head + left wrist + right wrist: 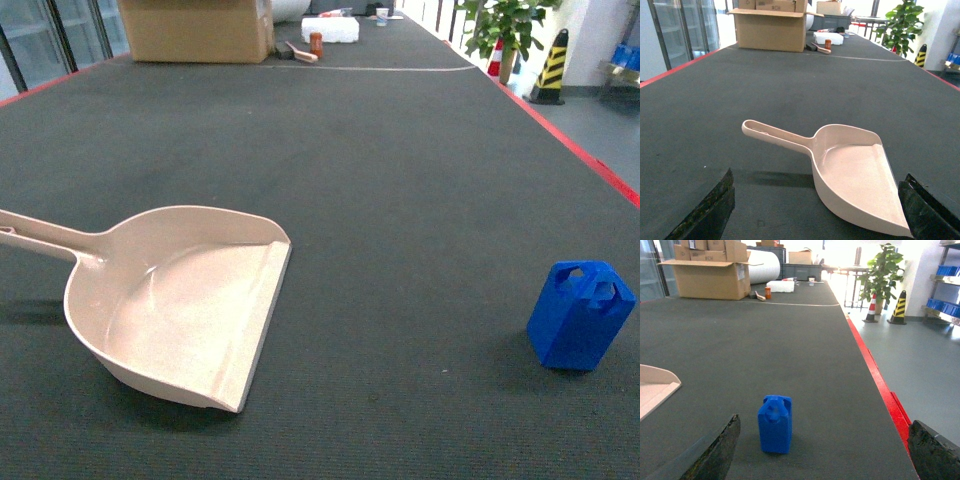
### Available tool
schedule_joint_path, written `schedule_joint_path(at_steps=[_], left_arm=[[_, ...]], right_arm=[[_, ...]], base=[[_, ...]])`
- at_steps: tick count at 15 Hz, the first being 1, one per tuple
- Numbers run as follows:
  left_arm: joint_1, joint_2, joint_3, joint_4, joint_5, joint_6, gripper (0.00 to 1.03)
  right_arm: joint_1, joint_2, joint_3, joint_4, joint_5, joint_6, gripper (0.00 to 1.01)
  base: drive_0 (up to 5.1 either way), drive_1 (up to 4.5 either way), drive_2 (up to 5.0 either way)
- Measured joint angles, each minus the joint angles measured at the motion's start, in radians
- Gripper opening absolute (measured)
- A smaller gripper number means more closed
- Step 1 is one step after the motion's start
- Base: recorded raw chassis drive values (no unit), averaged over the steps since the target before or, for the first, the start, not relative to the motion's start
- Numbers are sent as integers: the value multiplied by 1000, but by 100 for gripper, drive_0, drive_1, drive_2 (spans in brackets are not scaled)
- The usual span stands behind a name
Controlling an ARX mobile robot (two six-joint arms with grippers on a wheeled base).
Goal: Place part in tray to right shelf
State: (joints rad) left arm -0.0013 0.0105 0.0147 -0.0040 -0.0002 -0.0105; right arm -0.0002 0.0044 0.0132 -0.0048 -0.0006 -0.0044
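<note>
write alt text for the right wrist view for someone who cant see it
A small solid-blue plastic block with a handle hole stands upright on a dark grey mat, framed by the open right pincer fingers. A corner of a beige plastic scoop shows at left; a cardboard box and potted plant sit far behind.

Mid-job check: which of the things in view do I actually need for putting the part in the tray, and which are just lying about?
Needed:
- blue part, standing upright on the mat, apart from the tray
- beige tray, holding nothing yet
- right shelf: in view at the far right

Lying about, at the far end:
- cardboard box
- white container
- small orange bottle
- potted plant
- striped cone
</note>
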Motion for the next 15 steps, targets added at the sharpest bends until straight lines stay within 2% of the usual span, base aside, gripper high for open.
schedule_joint_path(at_steps=[15], left_arm=[[0, 0, 0, 0, 0, 0, 98]], right_arm=[[0, 0, 0, 0, 0, 0, 98]], base=[[0, 0, 0]])
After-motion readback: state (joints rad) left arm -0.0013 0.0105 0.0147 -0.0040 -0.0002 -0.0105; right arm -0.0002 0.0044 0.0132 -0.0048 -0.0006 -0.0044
